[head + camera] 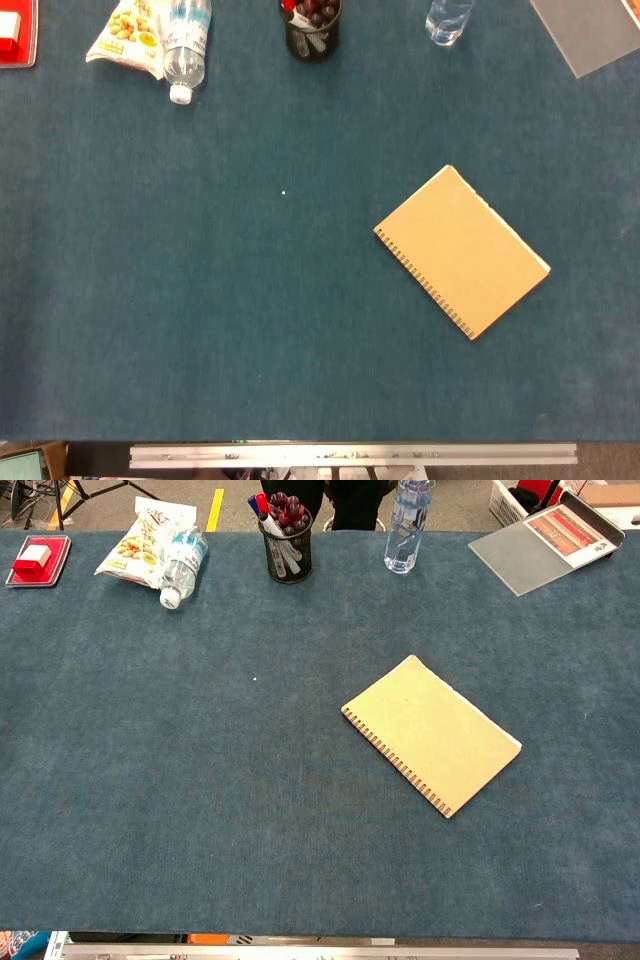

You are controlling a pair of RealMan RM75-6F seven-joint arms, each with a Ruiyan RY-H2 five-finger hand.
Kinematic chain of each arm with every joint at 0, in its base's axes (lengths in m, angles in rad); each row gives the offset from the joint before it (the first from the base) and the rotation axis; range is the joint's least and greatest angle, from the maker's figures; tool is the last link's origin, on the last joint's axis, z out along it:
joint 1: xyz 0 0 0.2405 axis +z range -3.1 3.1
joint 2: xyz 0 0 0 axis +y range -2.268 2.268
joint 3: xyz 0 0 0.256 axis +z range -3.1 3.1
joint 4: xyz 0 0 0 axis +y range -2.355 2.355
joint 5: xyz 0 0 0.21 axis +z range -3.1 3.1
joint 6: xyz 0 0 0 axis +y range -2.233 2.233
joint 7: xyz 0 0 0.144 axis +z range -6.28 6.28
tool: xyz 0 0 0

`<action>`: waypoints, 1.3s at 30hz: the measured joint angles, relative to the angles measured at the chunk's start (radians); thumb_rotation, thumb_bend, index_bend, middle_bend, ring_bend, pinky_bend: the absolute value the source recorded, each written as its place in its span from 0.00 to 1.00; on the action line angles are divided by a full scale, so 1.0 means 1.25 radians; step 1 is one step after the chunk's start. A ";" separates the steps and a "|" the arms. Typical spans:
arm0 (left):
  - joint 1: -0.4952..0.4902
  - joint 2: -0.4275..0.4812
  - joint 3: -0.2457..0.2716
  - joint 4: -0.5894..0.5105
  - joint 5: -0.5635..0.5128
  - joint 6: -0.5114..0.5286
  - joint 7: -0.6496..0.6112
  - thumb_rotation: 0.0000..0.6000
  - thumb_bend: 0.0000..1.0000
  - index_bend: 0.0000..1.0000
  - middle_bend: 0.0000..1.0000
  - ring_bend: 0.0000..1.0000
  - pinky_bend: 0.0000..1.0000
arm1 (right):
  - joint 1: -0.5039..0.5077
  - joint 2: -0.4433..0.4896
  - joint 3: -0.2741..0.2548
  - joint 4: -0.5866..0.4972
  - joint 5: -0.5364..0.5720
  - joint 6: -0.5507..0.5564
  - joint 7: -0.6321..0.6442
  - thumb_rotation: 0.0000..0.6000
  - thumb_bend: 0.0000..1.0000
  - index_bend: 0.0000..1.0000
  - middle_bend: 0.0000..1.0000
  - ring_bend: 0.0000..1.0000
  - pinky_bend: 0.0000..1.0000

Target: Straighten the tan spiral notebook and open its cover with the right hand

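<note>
The tan spiral notebook (462, 250) lies shut on the blue table cloth, right of centre, turned at a slant. Its spiral binding runs along the lower-left edge, from upper left to lower right. The chest view shows the same notebook (431, 734) with its cover flat. Neither hand appears in the head view or the chest view.
Along the far edge stand a black pen cup (287, 538), a lying water bottle (180, 567) beside a snack bag (143, 540), an upright clear bottle (408, 524), a red box on a tray (36, 558) and a grey board (543, 544).
</note>
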 measured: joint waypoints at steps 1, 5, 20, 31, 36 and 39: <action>0.000 0.000 0.002 -0.001 0.000 -0.002 0.000 1.00 0.36 0.25 0.06 0.11 0.28 | -0.001 0.000 -0.001 0.001 0.000 0.001 0.001 1.00 0.23 0.36 0.22 0.16 0.30; -0.001 0.000 -0.001 0.001 -0.008 -0.005 -0.010 1.00 0.36 0.25 0.06 0.11 0.28 | -0.001 -0.003 -0.001 0.007 0.000 -0.001 0.001 1.00 0.23 0.36 0.22 0.16 0.30; 0.008 -0.013 0.005 0.029 -0.005 0.003 -0.030 1.00 0.36 0.25 0.06 0.11 0.28 | 0.016 -0.024 -0.003 0.027 -0.016 -0.020 -0.012 1.00 0.23 0.36 0.22 0.16 0.30; 0.009 -0.017 0.005 0.050 -0.008 -0.003 -0.050 1.00 0.36 0.25 0.06 0.11 0.28 | 0.039 -0.079 -0.001 0.109 -0.036 -0.030 -0.054 1.00 0.23 0.36 0.22 0.16 0.29; 0.013 -0.019 0.007 0.055 -0.006 0.001 -0.055 1.00 0.36 0.25 0.06 0.11 0.28 | 0.060 -0.126 -0.002 0.161 -0.042 -0.054 -0.070 1.00 0.23 0.36 0.22 0.16 0.29; 0.016 -0.018 0.010 0.057 -0.005 0.002 -0.064 1.00 0.36 0.25 0.06 0.11 0.28 | 0.075 -0.148 -0.003 0.184 -0.047 -0.072 -0.077 1.00 0.23 0.36 0.22 0.16 0.29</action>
